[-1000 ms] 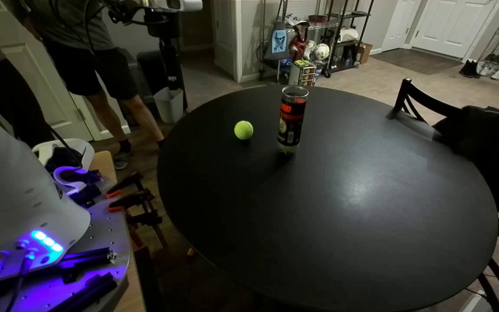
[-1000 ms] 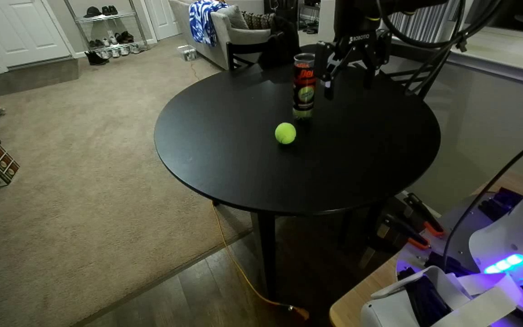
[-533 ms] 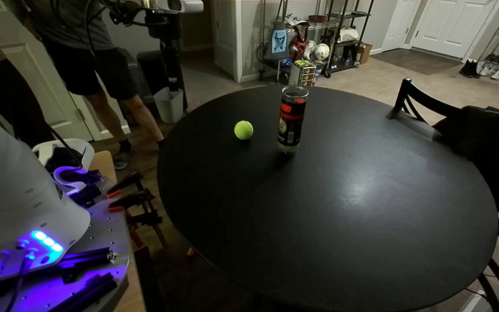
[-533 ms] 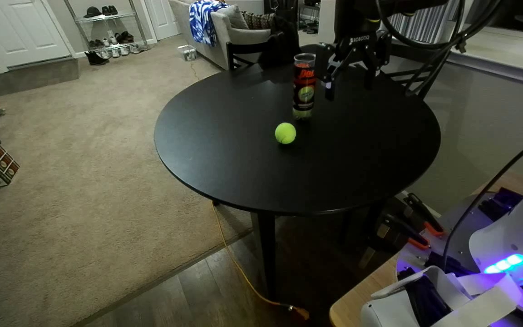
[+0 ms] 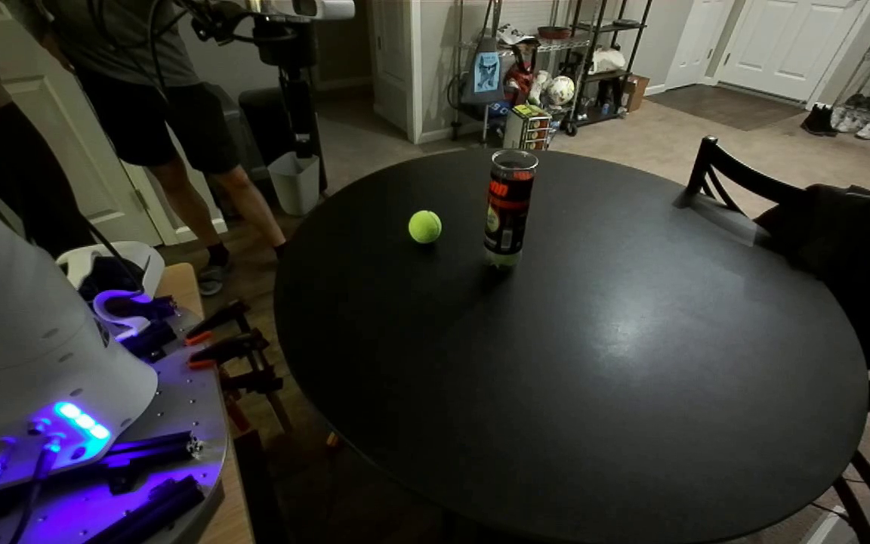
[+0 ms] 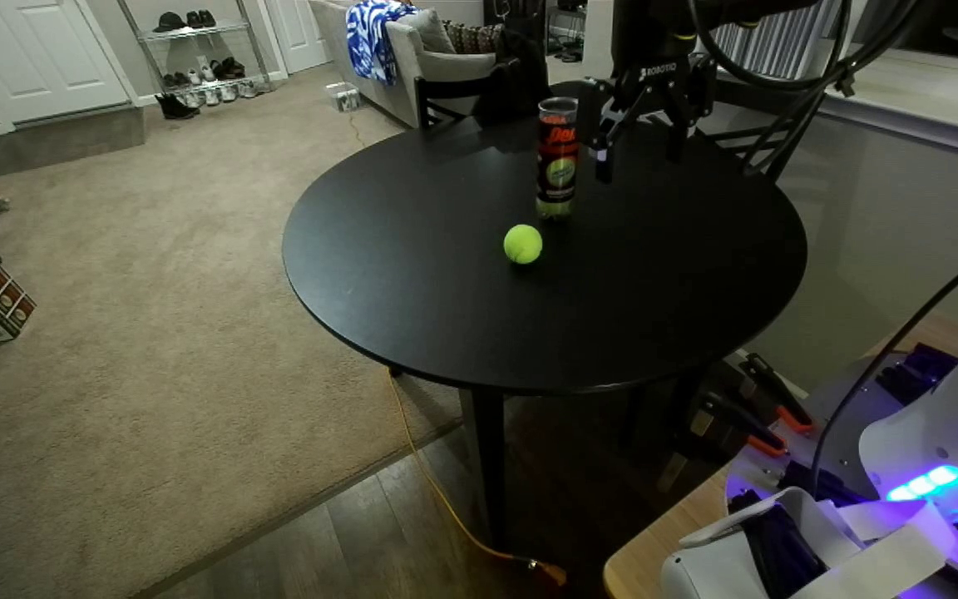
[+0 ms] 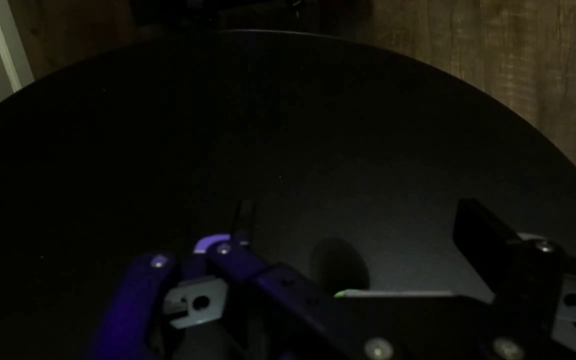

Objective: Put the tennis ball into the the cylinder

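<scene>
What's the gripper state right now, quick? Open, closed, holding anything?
Gripper: open, fingers spread apart, holding nothing; the tennis ball lies on the table.

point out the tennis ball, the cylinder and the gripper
Tennis ball [image 6: 522, 245], in an exterior view: middle of its visible side.
Cylinder [image 5: 509, 211], in an exterior view: on its label.
Gripper [image 6: 639, 158], in an exterior view: midway between its fingertips.

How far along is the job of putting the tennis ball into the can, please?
No part of the transfer looks done: the ball sits on the table, outside the upright can. Nothing is in hand, as the gripper hangs open above the table. Left: grasping the ball, lifting it above the can and releasing it inside.
</scene>
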Controlling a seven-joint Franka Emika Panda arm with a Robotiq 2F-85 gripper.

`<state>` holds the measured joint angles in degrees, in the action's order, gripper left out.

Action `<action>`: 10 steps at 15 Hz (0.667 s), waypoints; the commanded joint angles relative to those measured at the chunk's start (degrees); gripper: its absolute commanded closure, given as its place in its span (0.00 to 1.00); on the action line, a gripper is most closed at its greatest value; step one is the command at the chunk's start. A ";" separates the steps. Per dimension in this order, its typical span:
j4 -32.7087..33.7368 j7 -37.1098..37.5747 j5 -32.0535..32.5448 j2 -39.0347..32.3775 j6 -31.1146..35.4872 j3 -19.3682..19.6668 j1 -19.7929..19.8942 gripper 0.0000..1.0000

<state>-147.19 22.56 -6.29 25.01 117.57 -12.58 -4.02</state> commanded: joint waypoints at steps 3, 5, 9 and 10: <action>0.14 -0.26 0.31 -0.60 0.09 0.55 -0.45 0.00; 1.11 -1.28 0.01 -2.75 0.50 1.07 -0.33 0.00; 1.27 0.62 -2.98 -5.79 1.28 -2.08 -4.12 0.00; 2.05 0.25 -3.35 -7.33 1.33 -2.59 -5.15 0.00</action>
<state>-147.01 22.43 -7.69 21.97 117.80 -13.60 -6.61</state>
